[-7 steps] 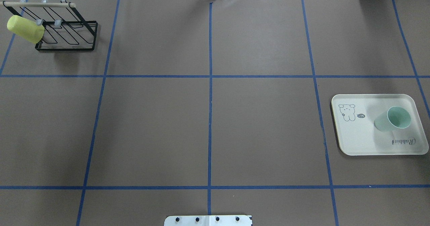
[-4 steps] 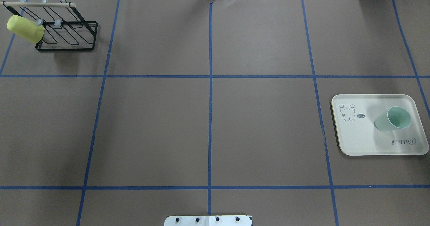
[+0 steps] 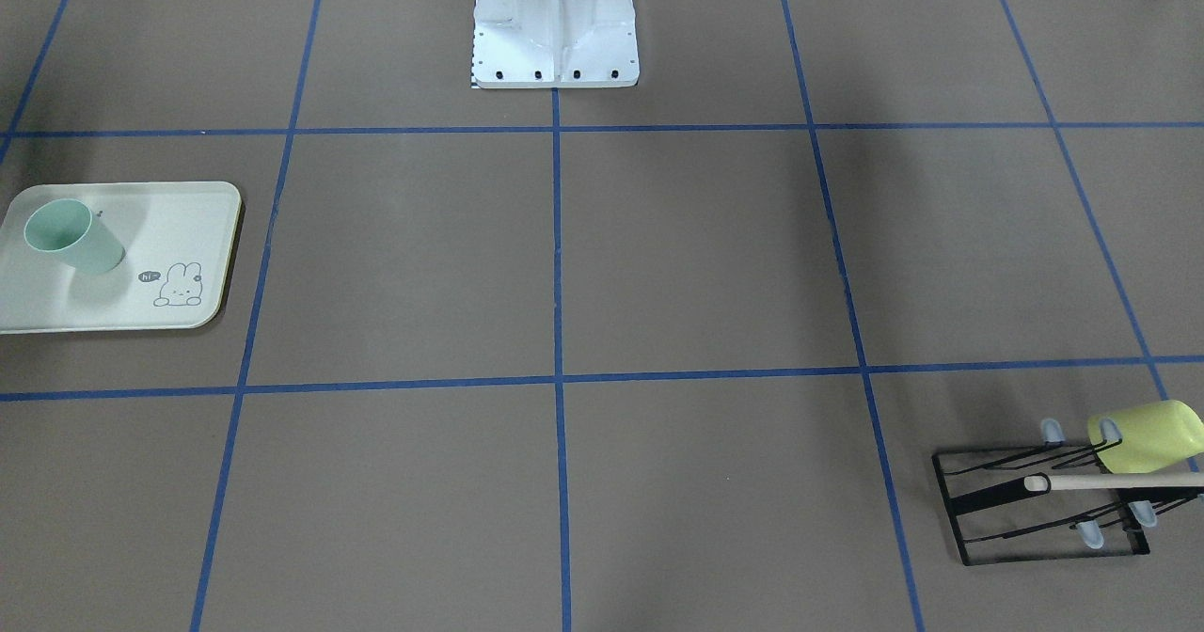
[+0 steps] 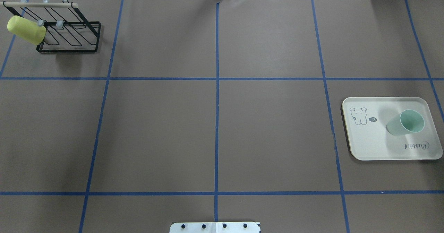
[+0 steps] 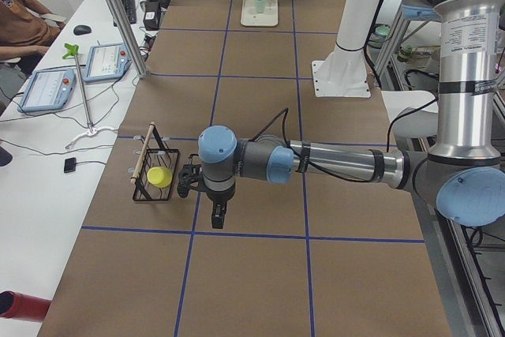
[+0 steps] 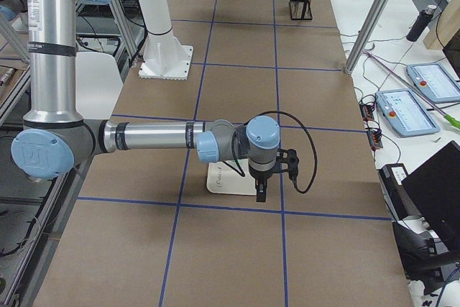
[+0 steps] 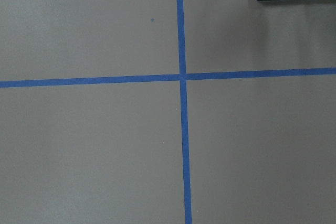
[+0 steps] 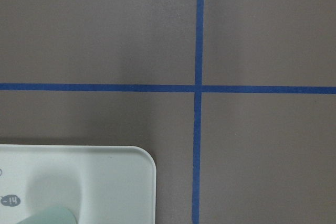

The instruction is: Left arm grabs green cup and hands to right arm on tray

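**Left hand.** The left hand (image 5: 216, 222) points down at the counter (image 4: 156, 129) at the end of the left arm (image 5: 339, 165), which reaches out level above the surface. It shows only in the view from the left end. From there it cannot be told how far the hand is open or whether it has hold of anything. It hangs near a black wire rack (image 5: 147, 188). A yellow-green cup (image 4: 26, 30) hangs on that rack at the counter's far left corner.

**Right hand.** The right hand (image 6: 260, 197) also points down, at the end of the right arm (image 6: 151, 136). It shows only in the view from the right end, so its opening cannot be told either. It hangs by a corner of the tray (image 6: 219, 181).

**Task item.** The green cup (image 4: 406, 122) stands mouth up on the tray (image 4: 367, 146). It sits in the half of the tray that carries the script, away from the bunny drawing. The tray lies flat on the right side of the counter, well apart from the rack.

**Surroundings.** Brown paper with a grid of blue tape covers the counter. A white base plate (image 3: 555, 44) sits at the robot's edge on the centre line. A person's sleeve (image 5: 20, 13) shows at a side desk.
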